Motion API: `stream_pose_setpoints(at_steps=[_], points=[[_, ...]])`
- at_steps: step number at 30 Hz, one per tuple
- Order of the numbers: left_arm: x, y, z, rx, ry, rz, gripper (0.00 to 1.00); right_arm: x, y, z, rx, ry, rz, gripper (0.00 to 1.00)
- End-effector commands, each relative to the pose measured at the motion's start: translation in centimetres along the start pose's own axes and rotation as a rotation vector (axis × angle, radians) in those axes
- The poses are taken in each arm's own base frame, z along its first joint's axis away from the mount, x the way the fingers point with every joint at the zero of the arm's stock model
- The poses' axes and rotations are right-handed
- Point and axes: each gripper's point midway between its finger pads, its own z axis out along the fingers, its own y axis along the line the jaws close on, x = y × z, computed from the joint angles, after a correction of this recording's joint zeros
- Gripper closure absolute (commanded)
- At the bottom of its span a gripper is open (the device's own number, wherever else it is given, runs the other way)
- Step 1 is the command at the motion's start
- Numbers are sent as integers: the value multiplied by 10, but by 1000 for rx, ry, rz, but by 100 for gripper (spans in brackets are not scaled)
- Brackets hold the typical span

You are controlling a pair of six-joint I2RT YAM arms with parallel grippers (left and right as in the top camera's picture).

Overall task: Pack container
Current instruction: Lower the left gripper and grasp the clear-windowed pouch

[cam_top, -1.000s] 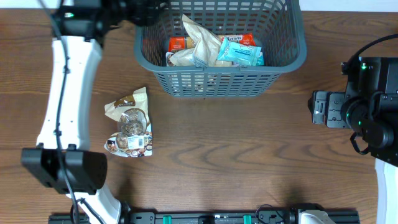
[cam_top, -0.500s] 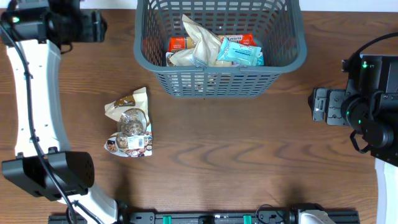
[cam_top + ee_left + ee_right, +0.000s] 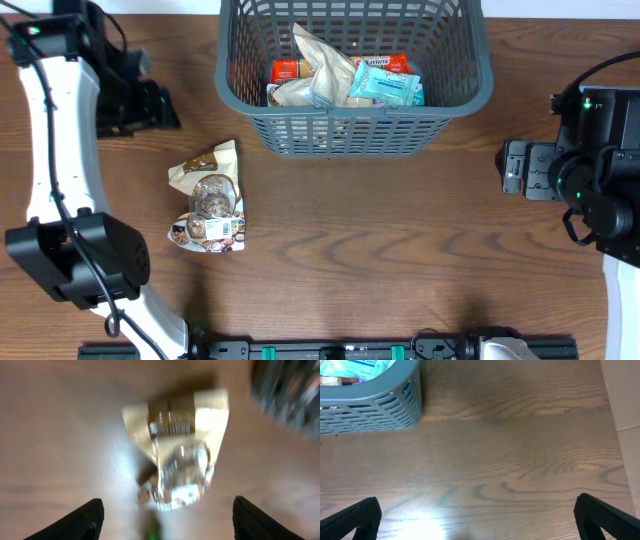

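The left hand (image 3: 167, 510) hangs empty, fingers spread wide, with the cookie packet (image 3: 180, 460) lying just ahead of it on the tabletop (image 3: 400, 250). The container (image 3: 350, 130) sits well off to one side. The glossy packet (blurred here) may squirt out if the fingers close off-centre. The right hand (image 3: 477, 505) idles, fingers parted.

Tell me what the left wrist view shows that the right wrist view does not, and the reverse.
Only left wrist: a beige snack packet on the wood, blurred (a dark blur in the left view cannot be identified). Only right wrist: a clear corner of the container with a light blue packet inside. Both: the wooden table and open jaws at the bottom corners.
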Motion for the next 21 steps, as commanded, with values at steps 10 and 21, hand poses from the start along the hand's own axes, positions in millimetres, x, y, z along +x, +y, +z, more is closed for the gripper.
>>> stream_pose_setpoints(at_steps=[10,21], points=[[79,-18,46,111,372,-113,25,0,0,0,-4,-1,18,1],[98,-56,113,42,420,-18,25,0,-1,3,-1,10,9,1]])
